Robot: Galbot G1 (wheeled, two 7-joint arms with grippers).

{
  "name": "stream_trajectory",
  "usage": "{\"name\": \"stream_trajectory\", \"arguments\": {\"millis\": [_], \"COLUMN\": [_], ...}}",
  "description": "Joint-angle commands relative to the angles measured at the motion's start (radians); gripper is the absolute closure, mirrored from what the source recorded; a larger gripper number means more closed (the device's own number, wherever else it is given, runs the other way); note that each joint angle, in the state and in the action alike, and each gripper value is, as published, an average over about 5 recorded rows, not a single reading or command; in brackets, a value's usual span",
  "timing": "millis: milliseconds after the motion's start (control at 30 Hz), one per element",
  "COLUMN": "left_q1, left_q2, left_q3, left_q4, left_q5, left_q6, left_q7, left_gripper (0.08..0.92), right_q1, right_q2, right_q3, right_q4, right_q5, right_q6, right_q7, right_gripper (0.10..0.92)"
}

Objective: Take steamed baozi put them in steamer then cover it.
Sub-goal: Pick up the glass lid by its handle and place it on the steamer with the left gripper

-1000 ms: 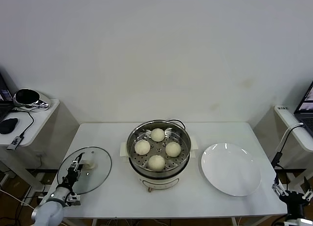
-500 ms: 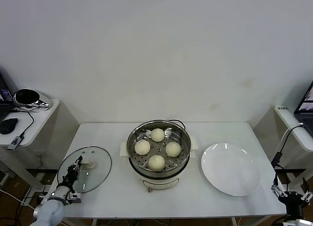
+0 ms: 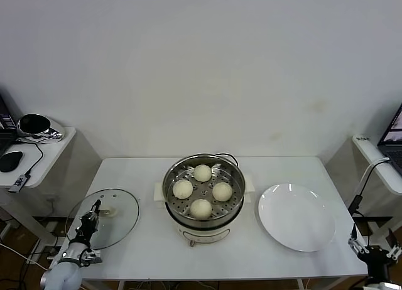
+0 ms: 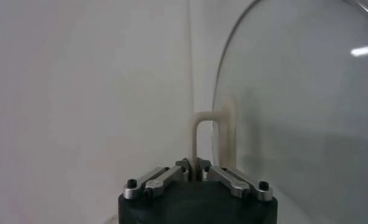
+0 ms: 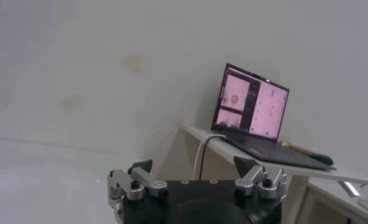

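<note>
Several cream-white baozi (image 3: pixel 202 172) sit on the perforated tray inside the shiny steamer (image 3: pixel 188 225) at the table's middle. The clear glass cover (image 3: pixel 119 224) is at the table's left end, tilted, its edge past the table's side. My left gripper (image 3: pixel 93 216) is shut on the cover's cream handle (image 3: pixel 105 210). In the left wrist view the jaws (image 4: pixel 196 167) pinch one leg of the handle (image 4: pixel 211 131), with the glass (image 4: pixel 305 109) beyond. My right gripper (image 3: pixel 375 252) hangs open and idle off the table's front right corner, its jaws (image 5: pixel 196 167) spread wide with nothing between them.
A flat white plate (image 3: pixel 296 216) lies right of the steamer. A side table (image 3: pixel 38 153) with a mouse and cable stands at the left. Another shelf (image 3: pixel 377 161) with a laptop (image 5: pixel 250 103) stands at the right.
My left gripper closed on the cover's handle. The cover then shifted a little to the left and tilted. The right arm stayed put.
</note>
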Motion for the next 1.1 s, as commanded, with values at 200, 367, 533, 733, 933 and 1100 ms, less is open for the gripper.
{"name": "stream_trajectory", "arguments": {"millis": [200,367,533,733,933,1100], "left_q1": [0.319,0.412,0.433,0.359,0.145,-0.071], "left_q2": [0.009,0.054,0.126,0.213,0.288,0.271], "left_q3": [-0.165,-0.256,-0.300,-0.148,0.151,0.381], "left_q4": [-0.505,-0.697,-0.845,-0.948,-0.944,-0.896], "left_q5": [-0.101,-0.177,-0.250,-0.284,-0.283,-0.258], "left_q6": [0.108,0.210,0.316,0.453,0.592,0.678], "left_q7": [0.037,0.186,0.323,0.383,0.425,0.461], "left_gripper": [0.857,0.857,0.857,0.857,0.857,0.857], "right_q1": [-0.007,-0.009,-0.010,-0.011,-0.009,0.000], "right_q2": [0.001,0.000,0.001,0.006,0.020,0.030], "right_q3": [-0.038,-0.057,-0.077,-0.101,-0.132,-0.147], "right_q4": [0.011,0.017,0.016,0.015,0.018,0.013], "right_q5": [-0.015,-0.021,-0.033,-0.060,-0.083,-0.099], "right_q6": [0.003,0.006,0.012,0.020,0.019,0.018], "right_q7": [0.000,-0.001,-0.003,-0.003,-0.002,0.001], "right_gripper": [0.203,0.203,0.203,0.203,0.203,0.203]}}
